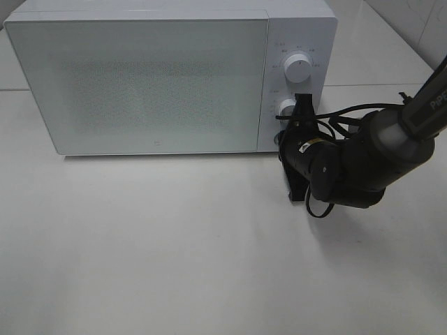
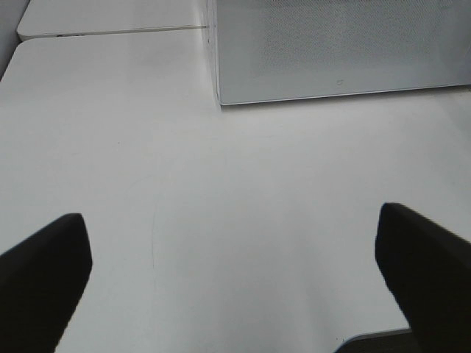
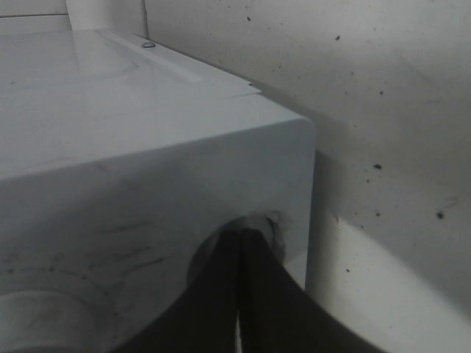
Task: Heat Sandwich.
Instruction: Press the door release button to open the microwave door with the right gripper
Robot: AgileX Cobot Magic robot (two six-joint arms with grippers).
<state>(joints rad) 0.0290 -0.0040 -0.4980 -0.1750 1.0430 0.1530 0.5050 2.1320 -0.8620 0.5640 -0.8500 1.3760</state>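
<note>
The sandwich is out of view. The white microwave [image 1: 154, 84] stands at the back of the table with its frosted door closed. My right gripper [image 1: 301, 105] is shut, its tips against the lower knob [image 1: 285, 107] of the control panel, below the upper knob [image 1: 299, 68]. In the right wrist view the two dark fingers [image 3: 221, 294] lie pressed together and end at the round knob area on the microwave's front [image 3: 147, 147]. My left gripper [image 2: 232, 272] is open and empty above the bare table, in front of the microwave [image 2: 338, 44].
The white table [image 1: 174, 251] runs in front of the microwave. A seam to a second tabletop [image 2: 110, 31] lies at the back left. A plain wall [image 3: 383, 110] stands at the back right. The right arm's cables [image 1: 342, 115] hang beside the control panel.
</note>
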